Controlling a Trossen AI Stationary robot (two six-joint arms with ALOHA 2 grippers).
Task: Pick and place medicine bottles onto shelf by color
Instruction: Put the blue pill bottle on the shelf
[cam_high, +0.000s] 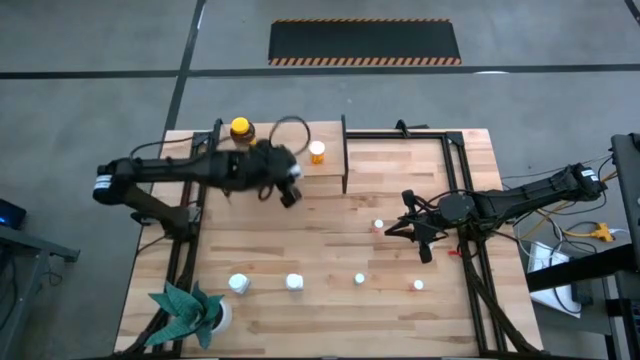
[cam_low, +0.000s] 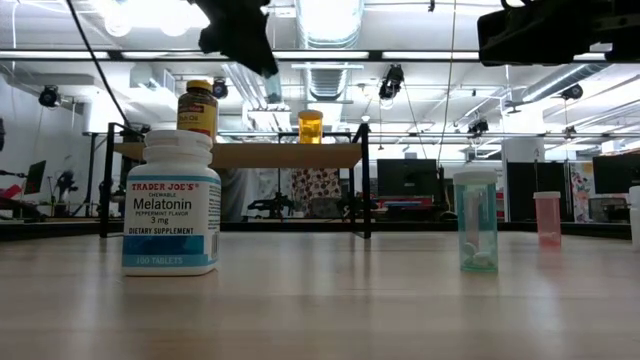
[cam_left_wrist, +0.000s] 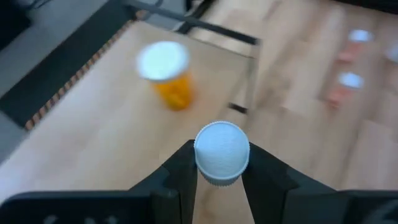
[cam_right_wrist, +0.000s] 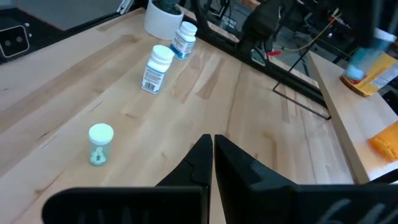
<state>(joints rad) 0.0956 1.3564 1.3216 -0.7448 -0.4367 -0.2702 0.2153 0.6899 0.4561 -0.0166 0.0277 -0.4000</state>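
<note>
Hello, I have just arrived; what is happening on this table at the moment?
The left tool holds a small white-capped bottle above the shelf, where an amber jar with yellow lid and an orange bottle already stand. The right tool, shut and empty, hovers over the table's right side. Several small bottles remain on the table.

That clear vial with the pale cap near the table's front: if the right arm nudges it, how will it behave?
The vial is tall and narrow, so it probably tips easily. Only a few tablets show at its bottom, so it is likely light. Round-bodied, it would probably roll once down.
</note>
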